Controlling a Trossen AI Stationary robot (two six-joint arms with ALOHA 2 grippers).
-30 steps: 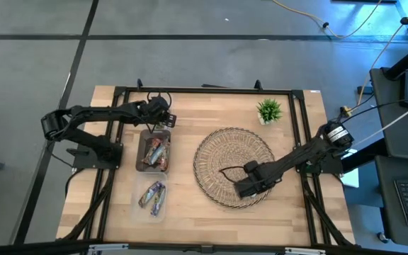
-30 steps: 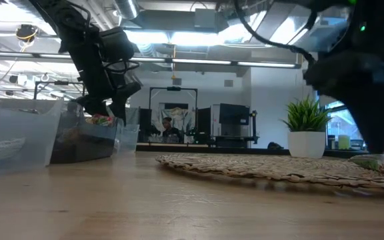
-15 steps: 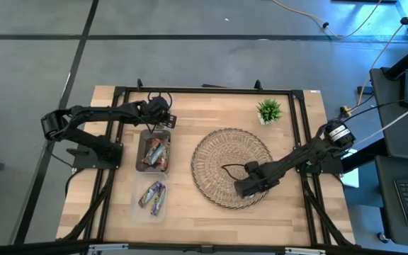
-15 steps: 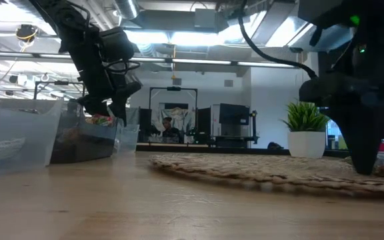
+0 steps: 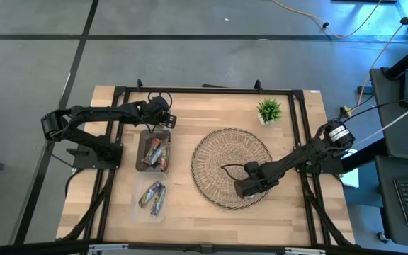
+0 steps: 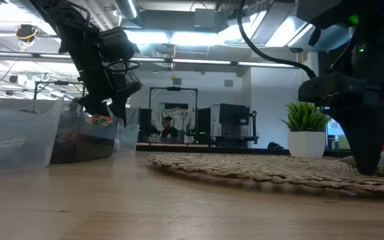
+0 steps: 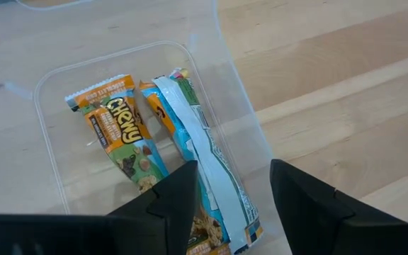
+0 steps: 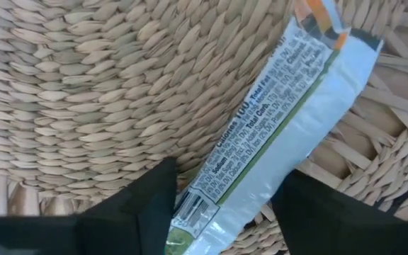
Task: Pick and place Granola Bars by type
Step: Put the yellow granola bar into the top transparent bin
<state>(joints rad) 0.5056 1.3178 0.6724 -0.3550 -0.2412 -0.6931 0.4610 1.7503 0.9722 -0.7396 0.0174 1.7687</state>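
A silvery white granola bar (image 8: 275,120) lies flat on the round woven mat (image 5: 218,152). My right gripper (image 8: 225,176) is open, low over the mat's near right part (image 5: 245,188), with one finger on each side of the bar's end. My left gripper (image 7: 232,177) is open and holds nothing. It hovers at the far end (image 5: 163,122) of a clear container (image 7: 48,81), where orange and blue-white bars (image 7: 122,131) lie flat. A second clear container (image 5: 163,209) nearer the table's front holds purple bars (image 5: 152,195). My right gripper points straight down, its arm reaching in from the table's right, and its fingers (image 6: 364,160) reach down to the woven mat's surface. The bar's end (image 8: 211,191) lies between them, flat on the mat. I cannot tell whether either finger touches the wrapper.
A small potted plant (image 5: 268,110) stands at the far right of the table, beyond the mat. The two clear containers sit in a row on the left side. Bare wood shows along the near edge (image 5: 211,227). Black frame rails run along the table's sides.
My right gripper has moved a little toward the table's left and sunk lower onto the mat. The woven mat has slid slightly toward the table's left with it. The left arm has kept still.
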